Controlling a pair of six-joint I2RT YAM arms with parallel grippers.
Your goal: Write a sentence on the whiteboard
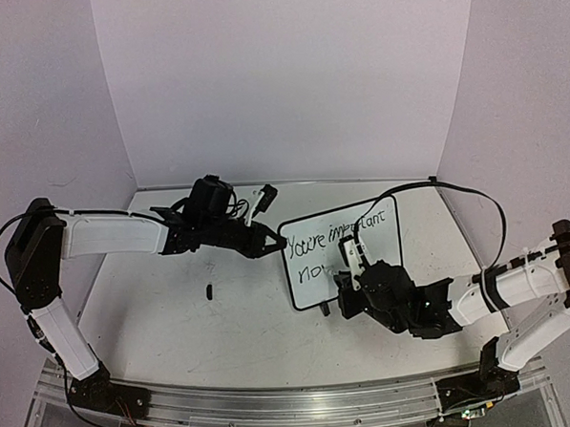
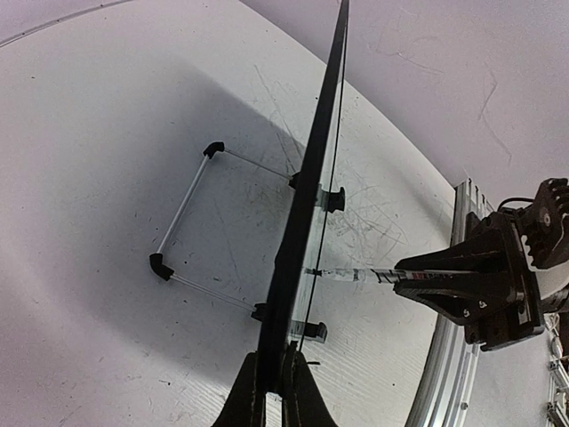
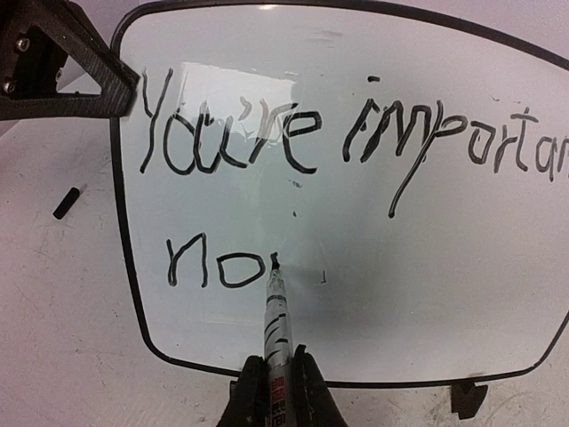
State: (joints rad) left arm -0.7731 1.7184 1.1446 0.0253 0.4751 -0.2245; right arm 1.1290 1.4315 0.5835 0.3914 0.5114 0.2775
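The whiteboard point(image 1: 364, 267) stands upright on the table, black-framed, with "You're important" written on top and "no" below. In the right wrist view the whiteboard point(image 3: 400, 294) fills the frame. My right gripper point(image 3: 277, 391) is shut on a white marker point(image 3: 277, 329) whose black tip touches the board just right of the "o". My left gripper point(image 2: 274, 391) is shut on the board's edge point(image 2: 302, 222), seen edge-on; in the top view the left gripper point(image 1: 270, 241) holds the board's upper left side. The right gripper point(image 1: 351, 285) is in front of the board.
A small black marker cap point(image 1: 209, 292) lies on the table left of the board; it also shows in the right wrist view point(image 3: 65, 203). The board's wire stand point(image 2: 191, 227) with black feet rests behind it. White walls enclose the back and sides; an aluminium rail point(image 1: 276, 405) runs along the near edge.
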